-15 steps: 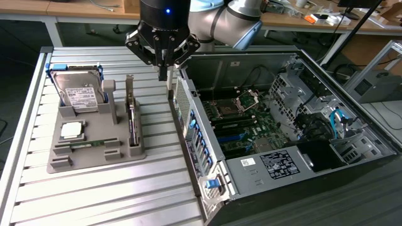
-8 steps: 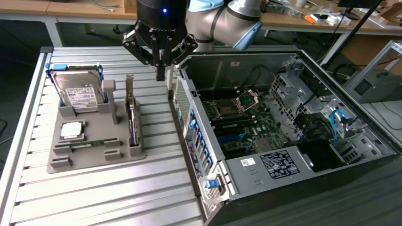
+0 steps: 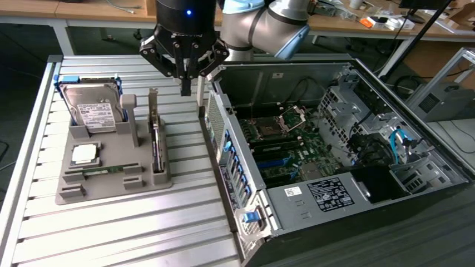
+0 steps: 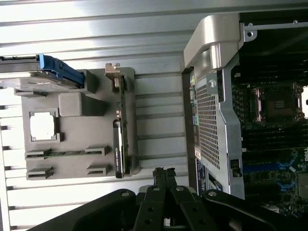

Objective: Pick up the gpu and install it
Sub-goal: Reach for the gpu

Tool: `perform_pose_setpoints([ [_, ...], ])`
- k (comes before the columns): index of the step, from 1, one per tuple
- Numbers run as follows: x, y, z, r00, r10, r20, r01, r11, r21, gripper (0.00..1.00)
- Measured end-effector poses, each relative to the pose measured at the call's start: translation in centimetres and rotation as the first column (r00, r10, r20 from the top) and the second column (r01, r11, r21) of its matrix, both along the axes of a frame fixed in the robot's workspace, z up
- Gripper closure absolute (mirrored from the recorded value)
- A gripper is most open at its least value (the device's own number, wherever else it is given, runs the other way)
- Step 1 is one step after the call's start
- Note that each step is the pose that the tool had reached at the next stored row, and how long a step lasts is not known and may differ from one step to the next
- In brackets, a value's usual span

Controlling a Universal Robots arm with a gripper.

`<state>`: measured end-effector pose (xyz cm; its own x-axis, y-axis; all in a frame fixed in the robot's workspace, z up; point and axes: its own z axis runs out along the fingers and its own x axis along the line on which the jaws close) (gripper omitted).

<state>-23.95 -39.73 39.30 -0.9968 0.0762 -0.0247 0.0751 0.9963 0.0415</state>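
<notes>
The end effector [image 3: 186,92] is hanging above the bench [image 3: 111,233] with its fingers pressing together, holding nothing. The gpu [image 3: 157,147] is standing edge-on in the grey fixture [image 3: 111,186], at the end effector's 7 o'clock and apart from it. The hard drive [image 3: 93,111] is leaning upright at the gpu's 10 o'clock. The open computer case [image 3: 334,144] is lying at the gpu's 3 o'clock, its motherboard [image 3: 286,147] facing up.

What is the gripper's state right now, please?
Gripper: closed, holding nothing; the gpu stands apart from it.
</notes>
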Motion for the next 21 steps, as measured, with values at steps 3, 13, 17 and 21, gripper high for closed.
perform_pose_setpoints([
  [3, -0.3, 0.00, 0.00, 1.0000, 0.000, 0.0000, 0.000, 1.0000, 0.0000, 0.89],
  [13, -1.4, 0.00, 0.00, 1.0000, 0.000, 0.0000, 0.000, 1.0000, 0.0000, 0.89],
  [17, -1.8, 0.00, 0.00, 1.0000, 0.000, -0.0001, 0.000, 1.0000, 0.0000, 0.89],
  [21, -2.2, 0.00, 0.00, 1.0000, 0.000, 0.0000, 0.000, 1.0000, 0.0000, 0.89],
])
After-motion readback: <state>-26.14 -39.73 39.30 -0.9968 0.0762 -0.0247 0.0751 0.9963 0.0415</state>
